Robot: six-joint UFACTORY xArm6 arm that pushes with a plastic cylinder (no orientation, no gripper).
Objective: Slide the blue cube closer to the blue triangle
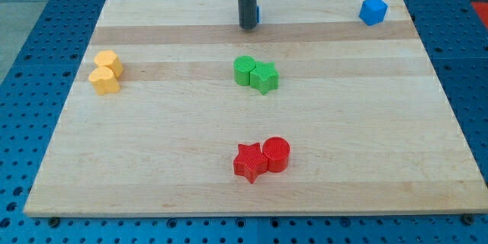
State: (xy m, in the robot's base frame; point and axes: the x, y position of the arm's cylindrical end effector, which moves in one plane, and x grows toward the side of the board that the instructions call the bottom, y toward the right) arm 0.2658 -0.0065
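Note:
A blue cube (pixel 373 11) sits near the top right corner of the wooden board (pixel 152 160). My dark rod comes down at the top centre and my tip (pixel 248 27) rests on the board. A blue block (pixel 257 14), mostly hidden behind the rod, shows as a sliver at the rod's right side; its shape cannot be made out. My tip is far to the left of the blue cube and right next to the hidden blue block.
Two yellow blocks (pixel 106 72) sit touching at the left. A green cylinder (pixel 244 70) and a green star (pixel 264 78) touch at the centre. A red star (pixel 248 162) and a red cylinder (pixel 276 154) touch near the bottom centre.

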